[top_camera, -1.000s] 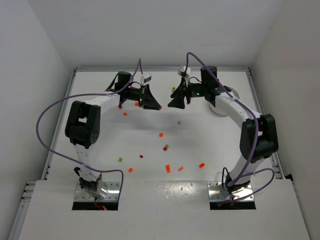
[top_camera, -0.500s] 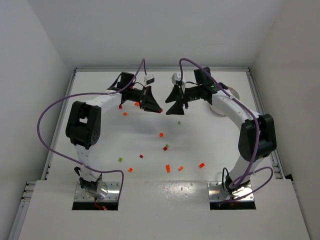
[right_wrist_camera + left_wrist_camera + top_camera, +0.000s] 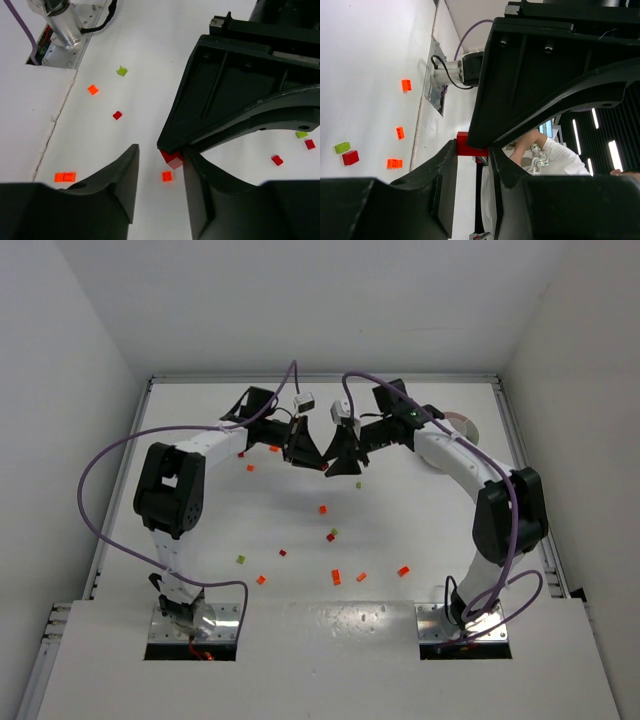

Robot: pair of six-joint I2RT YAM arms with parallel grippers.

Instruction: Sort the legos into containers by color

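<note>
Evidently your sorting is barely begun: left hand (image 3: 472,150) clenched on a small red plastic brick (image 3: 466,142), aloft; right hand (image 3: 161,150) jaws apart around it; loose coloured plastic bricks (image 3: 337,576) dot the white bench (image 3: 420,525); round white dish (image 3: 468,426) half hidden, contents unreadable.

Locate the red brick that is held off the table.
Both wrist views show the red brick pinched by the left gripper, at the mouth of the right gripper's open jaws, above the table's far middle.

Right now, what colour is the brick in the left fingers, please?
Red: the brick shows best in the right wrist view.
</note>
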